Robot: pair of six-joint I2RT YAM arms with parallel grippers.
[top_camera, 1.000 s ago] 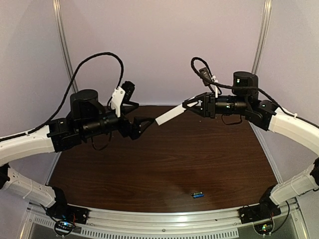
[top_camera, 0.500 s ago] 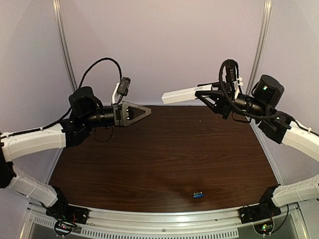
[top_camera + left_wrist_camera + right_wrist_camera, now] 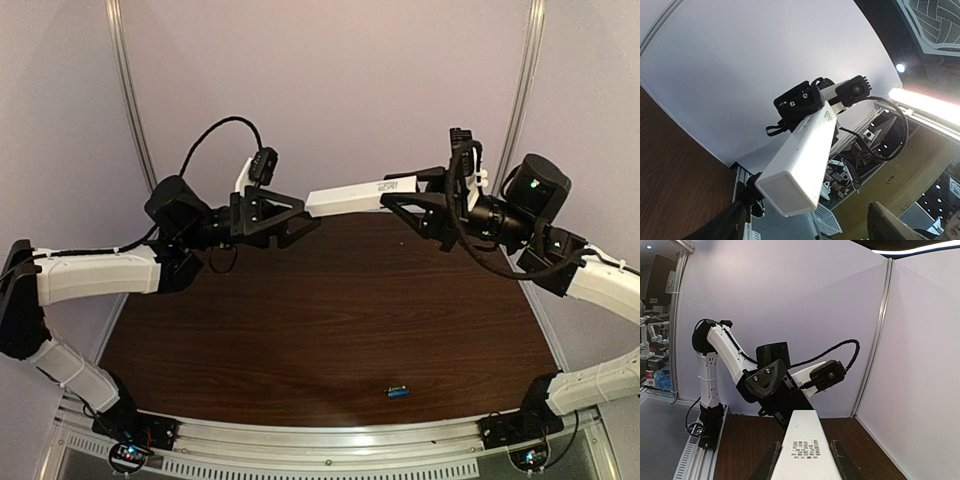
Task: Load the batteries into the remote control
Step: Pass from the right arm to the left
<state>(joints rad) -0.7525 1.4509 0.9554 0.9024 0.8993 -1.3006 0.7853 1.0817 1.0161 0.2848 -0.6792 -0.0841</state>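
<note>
While remote (image 3: 362, 193) aloft, battery (image 3: 397, 392) on table (image 3: 300, 320).

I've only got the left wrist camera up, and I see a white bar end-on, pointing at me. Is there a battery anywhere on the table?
Observer: Yes. The top view shows one battery lying on the table near its front edge.
Operator: Is either arm close to it?
Observer: No. The left gripper and right gripper are both raised over the far side of the table, and the battery lies alone.
Operator: Any markings on the bar?
Observer: The right wrist view shows small printed text on the face of the remote control turned toward that camera.
</note>
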